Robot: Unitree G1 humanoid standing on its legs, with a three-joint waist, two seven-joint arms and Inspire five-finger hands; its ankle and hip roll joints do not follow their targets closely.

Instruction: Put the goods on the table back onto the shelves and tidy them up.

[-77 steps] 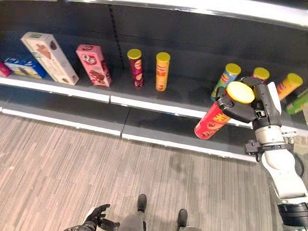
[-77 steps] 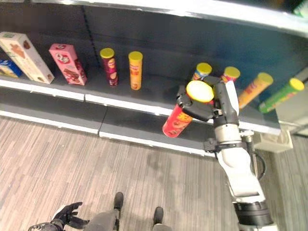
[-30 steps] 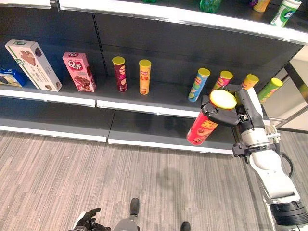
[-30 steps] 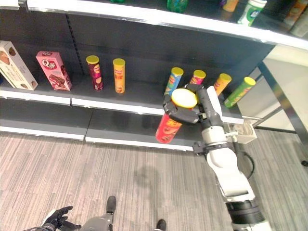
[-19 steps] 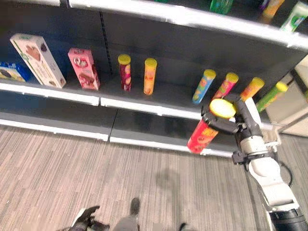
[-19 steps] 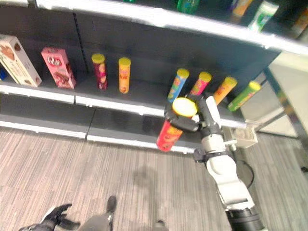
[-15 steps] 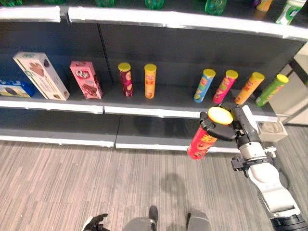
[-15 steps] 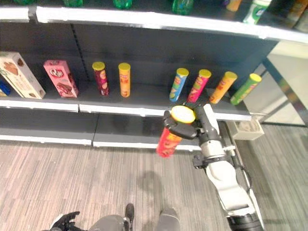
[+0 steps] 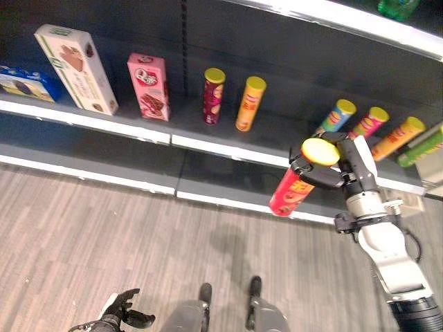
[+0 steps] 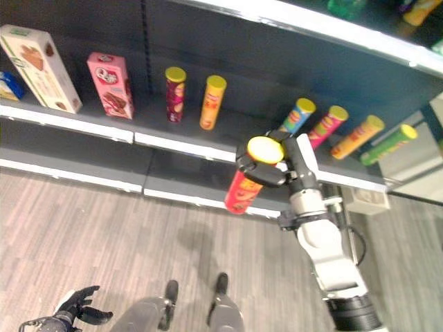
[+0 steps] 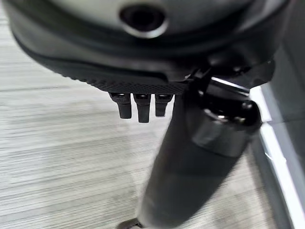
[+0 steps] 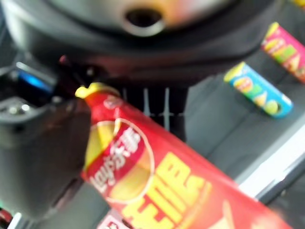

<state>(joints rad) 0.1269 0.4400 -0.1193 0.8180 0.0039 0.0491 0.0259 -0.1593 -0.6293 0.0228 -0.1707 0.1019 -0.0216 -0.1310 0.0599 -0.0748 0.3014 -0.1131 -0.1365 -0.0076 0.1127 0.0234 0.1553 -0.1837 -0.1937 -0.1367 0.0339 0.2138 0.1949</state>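
Observation:
A red chip can (image 9: 291, 194) with a yellow lid (image 9: 320, 151) hangs tilted in front of the dark shelf (image 9: 228, 151), lid end up. My right hand (image 9: 346, 169) is shut on its upper end, fingers wrapped round it just below the lid. The right wrist view shows the red can (image 12: 157, 181) close up against the palm, with a blue can (image 12: 259, 93) standing past it on the shelf. The held can is just left of and below the blue can (image 9: 336, 116). My left hand (image 9: 118, 312) hangs low over the floor, fingers (image 11: 138, 107) relaxed and holding nothing.
On the shelf stand a maroon can (image 9: 213, 95) and an orange can (image 9: 249, 104), then a gap, then leaning blue, pink (image 9: 367, 123), orange (image 9: 396, 137) and green (image 9: 423, 145) cans. Further left are a pink box (image 9: 149, 86), a white box (image 9: 76, 59) and a blue box (image 9: 24, 81). A lower shelf (image 9: 138, 183) runs beneath.
The camera has swung, so the whole shelf sits differently in the view. My right hand keeps its hold on the red can in front of the shelf.

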